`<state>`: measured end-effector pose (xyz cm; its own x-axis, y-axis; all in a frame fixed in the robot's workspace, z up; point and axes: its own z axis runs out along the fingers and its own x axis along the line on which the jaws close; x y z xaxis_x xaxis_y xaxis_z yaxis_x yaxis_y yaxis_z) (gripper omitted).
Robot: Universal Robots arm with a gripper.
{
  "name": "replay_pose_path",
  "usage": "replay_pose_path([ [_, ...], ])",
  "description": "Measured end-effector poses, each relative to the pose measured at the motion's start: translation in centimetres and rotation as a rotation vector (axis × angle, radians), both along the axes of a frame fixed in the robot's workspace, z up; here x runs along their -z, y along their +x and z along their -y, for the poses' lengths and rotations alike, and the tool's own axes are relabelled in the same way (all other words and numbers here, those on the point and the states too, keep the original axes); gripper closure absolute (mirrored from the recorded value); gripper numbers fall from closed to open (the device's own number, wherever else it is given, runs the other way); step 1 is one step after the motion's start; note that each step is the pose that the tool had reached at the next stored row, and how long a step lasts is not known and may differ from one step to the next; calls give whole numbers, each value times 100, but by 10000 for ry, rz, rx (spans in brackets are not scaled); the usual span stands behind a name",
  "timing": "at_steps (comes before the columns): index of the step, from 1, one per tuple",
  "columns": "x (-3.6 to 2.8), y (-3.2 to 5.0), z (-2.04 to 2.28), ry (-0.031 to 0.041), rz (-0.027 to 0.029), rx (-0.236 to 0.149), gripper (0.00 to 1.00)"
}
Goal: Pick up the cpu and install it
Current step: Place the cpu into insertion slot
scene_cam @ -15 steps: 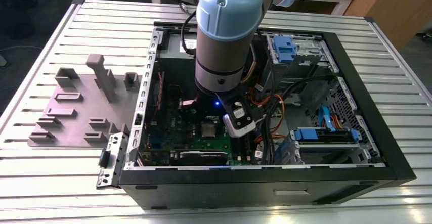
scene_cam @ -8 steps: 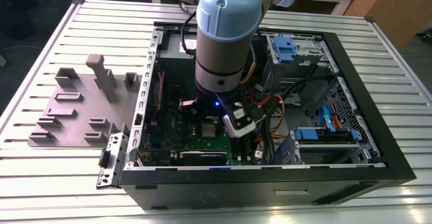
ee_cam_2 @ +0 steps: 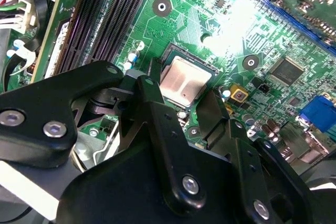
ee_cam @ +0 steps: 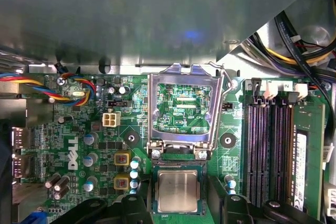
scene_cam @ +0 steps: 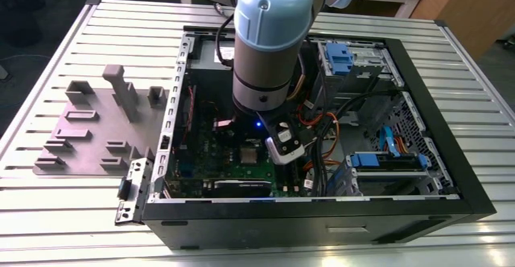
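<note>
The cpu is a small silvery square lying flat in its socket on the green motherboard. In the second wrist view the cpu sits level inside the dark socket border. My gripper hangs just above it, open, one black finger on each side and a narrow gap to the chip's edges. In the first wrist view my gripper straddles the chip the same way. The silver socket frame stands flipped open beside the socket. From the exterior view the arm reaches down into the open computer case.
Black memory slots run along one side of the socket. Coloured cable bundles and orange and black cables cross the case. Blue drive brackets fill its right part. A grey fixture plate lies on the slatted table at the exterior view's left.
</note>
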<state>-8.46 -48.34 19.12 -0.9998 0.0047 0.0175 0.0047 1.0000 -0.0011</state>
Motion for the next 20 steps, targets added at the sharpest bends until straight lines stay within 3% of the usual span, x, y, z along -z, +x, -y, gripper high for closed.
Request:
replay_pose_path([
  [10, 9, 0, 0, 0, 0, 0, 46],
  [16, -51, 0, 0, 4, -3, 0, 46],
  [20, -56, 0, 0, 5, -4, 0, 46],
])
